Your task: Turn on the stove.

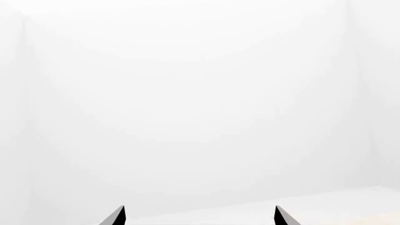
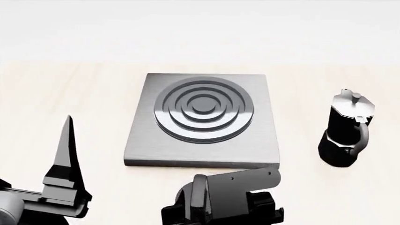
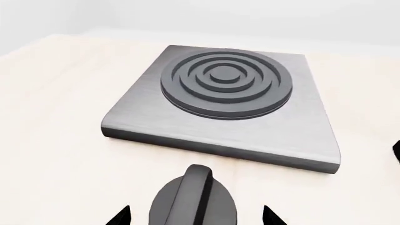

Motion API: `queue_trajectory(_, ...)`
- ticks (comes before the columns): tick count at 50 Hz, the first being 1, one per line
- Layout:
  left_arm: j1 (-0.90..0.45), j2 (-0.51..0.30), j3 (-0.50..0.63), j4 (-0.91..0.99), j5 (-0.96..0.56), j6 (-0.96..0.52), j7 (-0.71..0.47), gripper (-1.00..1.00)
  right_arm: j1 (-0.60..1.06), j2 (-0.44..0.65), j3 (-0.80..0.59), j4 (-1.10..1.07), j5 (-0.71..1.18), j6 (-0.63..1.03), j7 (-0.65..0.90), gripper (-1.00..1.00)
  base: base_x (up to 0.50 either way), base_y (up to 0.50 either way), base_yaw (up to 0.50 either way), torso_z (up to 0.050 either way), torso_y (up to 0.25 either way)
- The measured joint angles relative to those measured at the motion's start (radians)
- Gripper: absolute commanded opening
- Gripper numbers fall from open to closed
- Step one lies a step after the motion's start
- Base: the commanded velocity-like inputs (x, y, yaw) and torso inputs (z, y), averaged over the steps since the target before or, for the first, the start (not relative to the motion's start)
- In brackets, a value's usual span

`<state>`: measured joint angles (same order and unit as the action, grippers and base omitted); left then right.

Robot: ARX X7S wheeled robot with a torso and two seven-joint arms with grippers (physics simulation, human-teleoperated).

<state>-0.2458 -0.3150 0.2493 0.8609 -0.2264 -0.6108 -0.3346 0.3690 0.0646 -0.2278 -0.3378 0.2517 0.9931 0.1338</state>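
Pale wooden bench (image 2: pixel 62 93) before a white wall. Left gripper (image 1: pixel 200 216), jaws released, faces the wall. Stove (image 2: pixel 203 119) lies centrally; its knob (image 3: pixel 192 199) sits between the released right gripper (image 3: pixel 196 216) jaws. Moka pot (image 2: pixel 347 131) stands rightmost. No legible writing.

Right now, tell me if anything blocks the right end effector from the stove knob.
Nothing visible does. In the right wrist view the knob sits between the open tips of the right end effector, in front of the stove. The moka pot stands off to the right.

Glossy black arms (image 2: pixel 225 194), pointed black jaws
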Motion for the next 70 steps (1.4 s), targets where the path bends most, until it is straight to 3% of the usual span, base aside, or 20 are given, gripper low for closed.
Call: queue_trajectory(70,-0.005,-0.02,0.014,-0.008,-0.019,0.014,-0.024,1.0,0.058,0.031,-0.065,0.297,0.083,-0.137,0.017,1.0,0.0,0.0,0.0,0.0,0.0)
